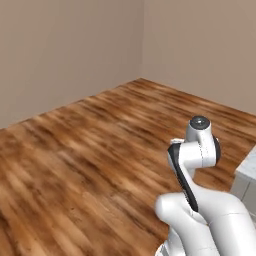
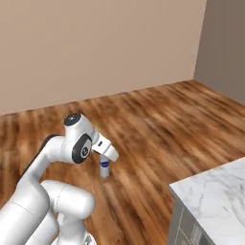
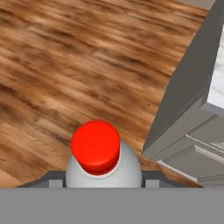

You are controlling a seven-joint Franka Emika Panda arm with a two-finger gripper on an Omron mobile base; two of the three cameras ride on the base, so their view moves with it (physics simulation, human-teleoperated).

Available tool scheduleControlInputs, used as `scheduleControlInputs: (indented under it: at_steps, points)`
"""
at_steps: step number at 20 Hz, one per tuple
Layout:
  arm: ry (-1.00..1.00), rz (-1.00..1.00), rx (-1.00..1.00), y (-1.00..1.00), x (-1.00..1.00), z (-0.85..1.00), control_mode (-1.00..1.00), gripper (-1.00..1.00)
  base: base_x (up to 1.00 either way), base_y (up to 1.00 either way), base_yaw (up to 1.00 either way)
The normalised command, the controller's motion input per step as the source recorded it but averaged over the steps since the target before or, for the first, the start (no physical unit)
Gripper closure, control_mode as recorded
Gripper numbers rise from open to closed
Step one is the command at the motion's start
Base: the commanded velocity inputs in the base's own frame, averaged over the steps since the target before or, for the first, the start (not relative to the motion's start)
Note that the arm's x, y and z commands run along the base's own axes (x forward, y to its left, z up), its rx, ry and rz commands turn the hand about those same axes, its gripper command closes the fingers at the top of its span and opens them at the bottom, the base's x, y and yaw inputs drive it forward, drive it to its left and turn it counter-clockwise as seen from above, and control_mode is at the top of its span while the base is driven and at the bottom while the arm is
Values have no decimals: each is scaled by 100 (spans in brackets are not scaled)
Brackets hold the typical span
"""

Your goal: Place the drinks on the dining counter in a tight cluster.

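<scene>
My gripper (image 2: 104,162) points down over the wooden floor and is shut on a small pale bottle (image 2: 104,169) with a blue label. The hand view looks straight down on this bottle (image 3: 103,171) and its red cap (image 3: 95,146), with my gripper (image 3: 103,181) closed on both sides of its body. A white, grey-veined marble top (image 2: 215,191) on grey drawer fronts (image 3: 192,131) stands to the right, well apart from the bottle. I cannot tell whether it is the dining counter.
Brown wooden floor (image 1: 90,150) spreads out to plain beige walls (image 2: 95,43) that meet in a corner. The edge of the pale cabinet (image 1: 247,175) shows at the right, beside my arm (image 1: 200,200).
</scene>
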Motion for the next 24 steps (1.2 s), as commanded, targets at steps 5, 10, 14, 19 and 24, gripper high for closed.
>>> scheduleControlInputs:
  at_steps: [5,10,14,19,24]
  points:
    - [0,0,0,0,0,0,100,100,59,0,-37]
    - [0,0,0,0,0,0,100,100,62,0,-34]
    - [0,0,0,0,0,0,100,100,62,0,-33]
    - [0,0,0,0,0,0,100,100,67,4,-34]
    - [0,0,0,0,0,0,100,100,71,13,-33]
